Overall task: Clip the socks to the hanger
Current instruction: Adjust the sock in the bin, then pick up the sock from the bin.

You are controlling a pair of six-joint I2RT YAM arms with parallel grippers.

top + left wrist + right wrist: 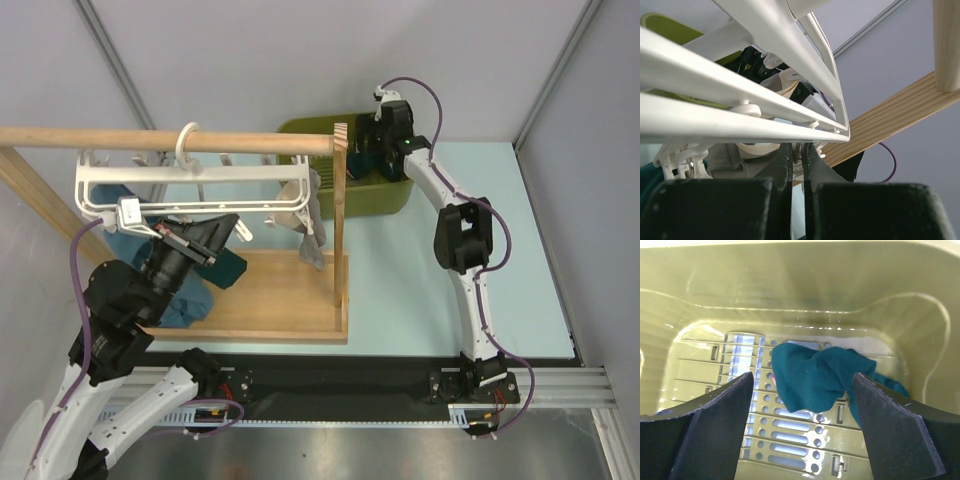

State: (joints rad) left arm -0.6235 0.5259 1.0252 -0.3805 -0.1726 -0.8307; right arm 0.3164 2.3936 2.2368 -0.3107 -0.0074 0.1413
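The white hanger (190, 180) hangs by its ring hook (186, 141) from a wooden rod. Teal socks (185, 300) hang below its left part, behind my left arm. My left gripper (238, 232) is just under the hanger's front bar (740, 125). Its jaws (798, 148) are nearly together, pinching a white clip peg (799, 162). My right gripper (366, 158) is open inside a green basket (385, 200). In the right wrist view it (804, 377) hovers over a crumpled teal sock (812, 375), one finger on each side, not touching it.
The wooden rack has a top rod (250, 143), an upright post (340, 215) and a flat base (275, 300). A grey sock (314, 238) hangs at the hanger's right end. The basket floor (790, 435) is perforated. Grey walls enclose the light blue table (420, 300).
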